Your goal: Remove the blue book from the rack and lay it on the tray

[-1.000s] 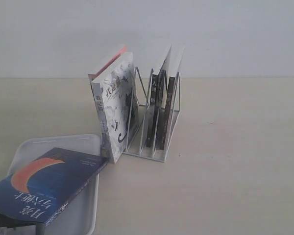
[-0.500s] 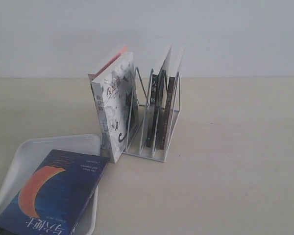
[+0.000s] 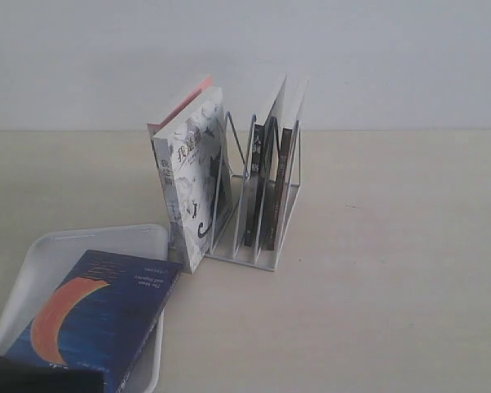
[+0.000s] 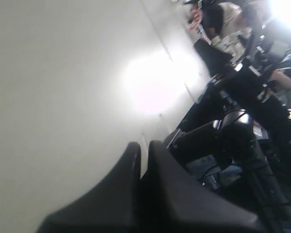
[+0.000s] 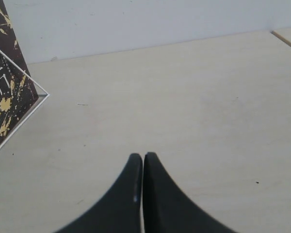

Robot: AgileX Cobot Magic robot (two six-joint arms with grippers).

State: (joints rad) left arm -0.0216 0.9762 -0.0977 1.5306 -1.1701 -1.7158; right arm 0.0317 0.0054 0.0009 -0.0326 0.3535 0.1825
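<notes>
The blue book (image 3: pixel 98 319), with its orange-red crescent facing up, lies flat on the white tray (image 3: pixel 90 236) at the lower left. Its near end is covered by a black shape at the frame's bottom corner, my left gripper (image 3: pixel 41 382). In the left wrist view the left gripper (image 4: pixel 143 144) has its jaws almost together with nothing visible between them, and no book shows there. The white wire rack (image 3: pixel 254 258) stands mid-table. My right gripper (image 5: pixel 143 155) is shut and empty above bare tabletop, out of the exterior view.
A white-grey illustrated book (image 3: pixel 192 192) leans at the rack's left end, with an orange-edged book behind it. Two black-spined books (image 3: pixel 266 184) stand in the right slots. A black, gold-flecked cover (image 5: pixel 7 82) and a rack wire show in the right wrist view.
The blue book went from tilted above the tray to lying flat on it, its far end staying by the rack. A black gripper part now shows at the bottom left corner.
</notes>
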